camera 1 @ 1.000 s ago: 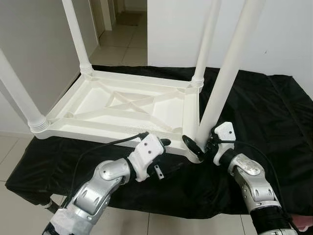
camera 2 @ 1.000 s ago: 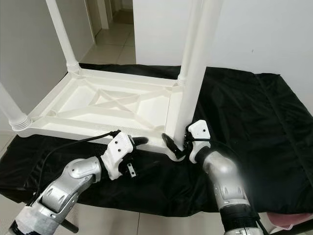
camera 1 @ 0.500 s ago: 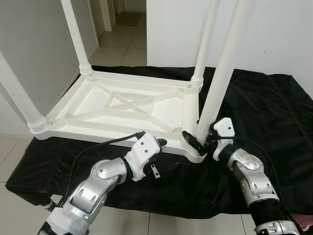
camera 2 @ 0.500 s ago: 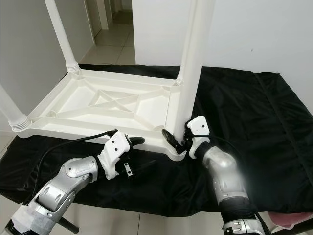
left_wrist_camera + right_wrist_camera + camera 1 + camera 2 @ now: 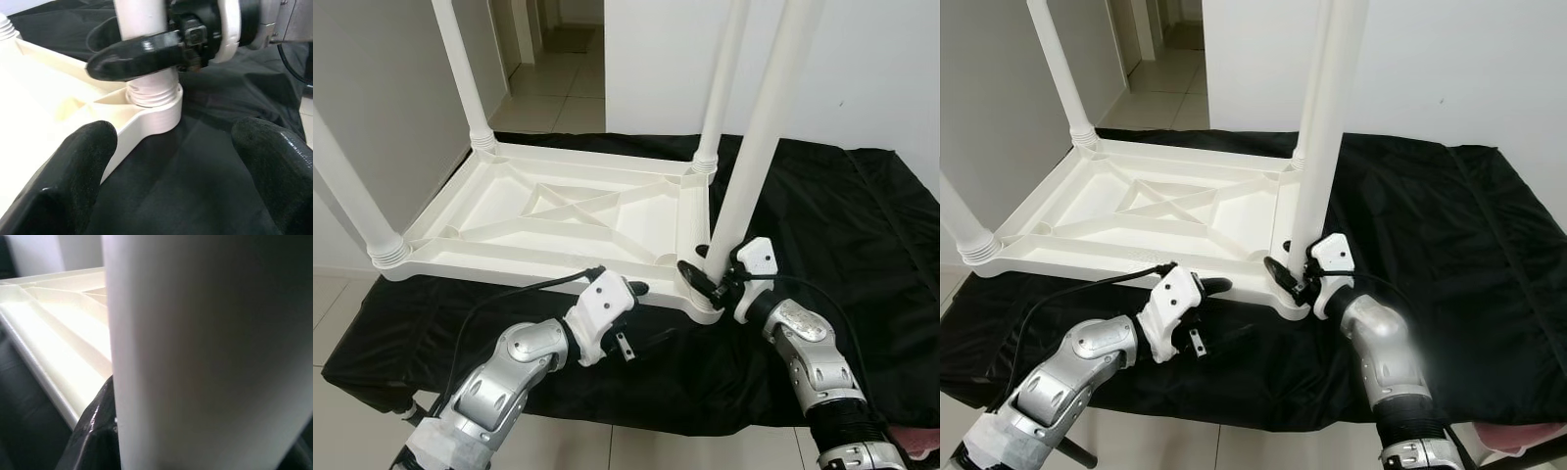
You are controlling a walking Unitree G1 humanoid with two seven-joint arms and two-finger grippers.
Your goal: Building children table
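A white plastic children's table (image 5: pixel 558 211) lies upside down on a black cloth (image 5: pixel 832 206). Three legs stand at its other corners. The near right leg (image 5: pixel 759 147) rises from the threaded corner socket (image 5: pixel 154 98), leaning slightly to the right. My right gripper (image 5: pixel 707 277) is shut on this leg just above the socket; the leg (image 5: pixel 205 352) is close up in the right wrist view, with one black finger (image 5: pixel 93 431) beside it. My left gripper (image 5: pixel 641 315) hovers open and empty over the cloth by the table's front edge, pointing at that corner.
The cloth covers a low platform whose front edge is just below my arms. A tiled floor and hallway (image 5: pixel 548 78) lie at the back left, a white wall (image 5: pixel 881 69) behind. Something pink (image 5: pixel 922 443) shows at the bottom right.
The near right leg now stands a little more upright, with my right gripper still around its base. My left gripper has barely shifted.
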